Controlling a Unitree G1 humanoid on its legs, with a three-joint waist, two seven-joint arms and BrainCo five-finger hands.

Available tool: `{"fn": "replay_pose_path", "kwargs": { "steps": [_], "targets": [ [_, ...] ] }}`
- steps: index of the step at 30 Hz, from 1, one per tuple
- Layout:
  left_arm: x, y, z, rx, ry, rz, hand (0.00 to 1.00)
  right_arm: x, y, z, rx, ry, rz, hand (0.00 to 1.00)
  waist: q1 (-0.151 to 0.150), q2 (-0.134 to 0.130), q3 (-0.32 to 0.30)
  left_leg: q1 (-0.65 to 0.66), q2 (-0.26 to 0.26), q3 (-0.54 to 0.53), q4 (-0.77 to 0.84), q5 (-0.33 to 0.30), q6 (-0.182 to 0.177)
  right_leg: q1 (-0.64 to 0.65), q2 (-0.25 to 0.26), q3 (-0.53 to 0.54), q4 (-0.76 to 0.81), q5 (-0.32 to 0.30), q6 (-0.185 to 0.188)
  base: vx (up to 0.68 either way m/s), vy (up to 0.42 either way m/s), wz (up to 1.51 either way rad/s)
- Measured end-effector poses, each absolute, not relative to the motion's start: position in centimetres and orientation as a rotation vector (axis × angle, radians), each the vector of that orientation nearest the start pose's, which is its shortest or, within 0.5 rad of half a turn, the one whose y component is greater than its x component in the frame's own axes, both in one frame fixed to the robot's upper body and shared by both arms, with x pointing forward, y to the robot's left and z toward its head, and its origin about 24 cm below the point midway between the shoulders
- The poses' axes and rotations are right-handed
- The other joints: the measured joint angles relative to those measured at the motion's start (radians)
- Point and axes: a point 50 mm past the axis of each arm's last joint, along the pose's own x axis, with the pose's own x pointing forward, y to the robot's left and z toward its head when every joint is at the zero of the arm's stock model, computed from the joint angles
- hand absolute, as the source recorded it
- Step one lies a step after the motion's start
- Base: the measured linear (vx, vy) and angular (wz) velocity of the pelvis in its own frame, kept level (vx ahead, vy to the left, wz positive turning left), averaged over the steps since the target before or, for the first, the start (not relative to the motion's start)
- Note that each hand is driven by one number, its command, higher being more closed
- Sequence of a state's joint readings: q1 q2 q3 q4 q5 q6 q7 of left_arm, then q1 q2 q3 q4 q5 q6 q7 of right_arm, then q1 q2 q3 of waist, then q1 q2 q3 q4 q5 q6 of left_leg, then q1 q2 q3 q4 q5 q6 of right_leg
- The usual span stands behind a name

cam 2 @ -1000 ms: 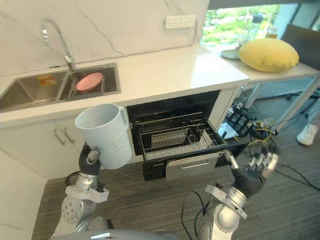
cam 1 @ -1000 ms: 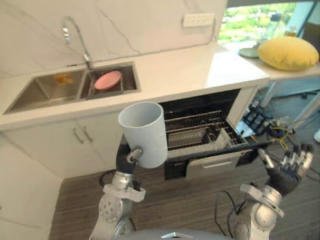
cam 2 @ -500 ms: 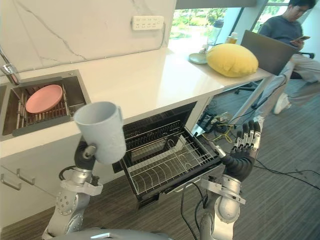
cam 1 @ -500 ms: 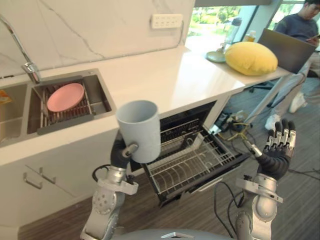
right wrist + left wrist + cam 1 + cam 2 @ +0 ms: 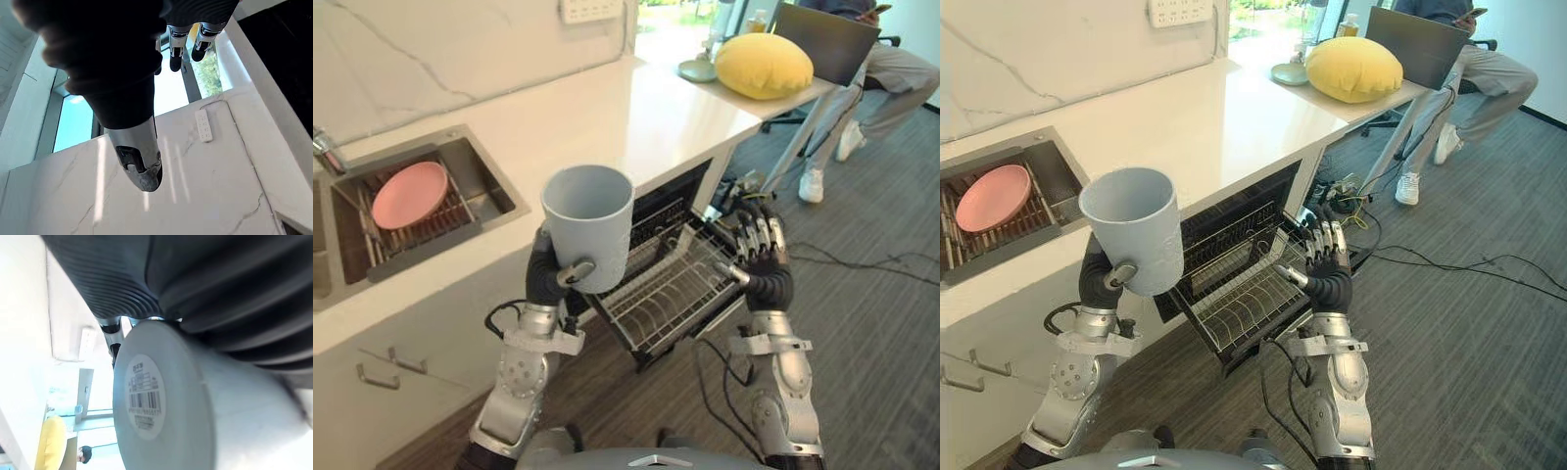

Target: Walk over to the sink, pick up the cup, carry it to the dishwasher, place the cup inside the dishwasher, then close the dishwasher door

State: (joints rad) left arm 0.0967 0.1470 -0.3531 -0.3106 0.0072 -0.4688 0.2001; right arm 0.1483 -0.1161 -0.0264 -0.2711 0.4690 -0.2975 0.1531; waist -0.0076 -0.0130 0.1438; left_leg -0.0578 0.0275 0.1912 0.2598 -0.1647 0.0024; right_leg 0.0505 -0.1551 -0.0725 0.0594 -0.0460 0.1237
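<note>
Cup (image 5: 589, 230), smooth pale-grey cylinder, upright in curled left robot hand (image 5: 545, 278) (rt robot hand (image 5: 764, 272) spread)

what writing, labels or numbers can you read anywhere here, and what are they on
Sticker on the base of the cup held in the left hand: a barcode with lines of small print, too blurred to read.
Socket strip on the wall: no legible marking.
Nothing else here carries text that can be read.
</note>
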Motion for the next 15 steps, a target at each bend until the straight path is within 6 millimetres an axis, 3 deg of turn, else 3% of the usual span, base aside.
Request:
{"fn": "replay_pose_path", "kwargs": {
  "steps": [6,15],
  "targets": [
    [19.9,9.9,13.2,0.048,-0.723,-0.052,1.00,22.3,-15.2,11.5,0.407,-0.476,0.276,0.00,0.006,-0.001,-0.001,-0.031,0.004,0.012,0.003,0.017,0.009,-0.018,0.003,0.001,-0.036,0.033,0.003,0.01,-0.001,-0.04],
    [21.5,8.7,12.5,0.199,-0.705,-0.003,1.00,23.3,-14.2,12.2,0.529,-0.448,0.356,0.00,0.002,-0.003,-0.003,-0.027,0.008,0.027,-0.002,0.018,0.011,-0.009,0.005,0.004,-0.061,0.061,0.011,0.01,-0.004,-0.04]
  ]
}}
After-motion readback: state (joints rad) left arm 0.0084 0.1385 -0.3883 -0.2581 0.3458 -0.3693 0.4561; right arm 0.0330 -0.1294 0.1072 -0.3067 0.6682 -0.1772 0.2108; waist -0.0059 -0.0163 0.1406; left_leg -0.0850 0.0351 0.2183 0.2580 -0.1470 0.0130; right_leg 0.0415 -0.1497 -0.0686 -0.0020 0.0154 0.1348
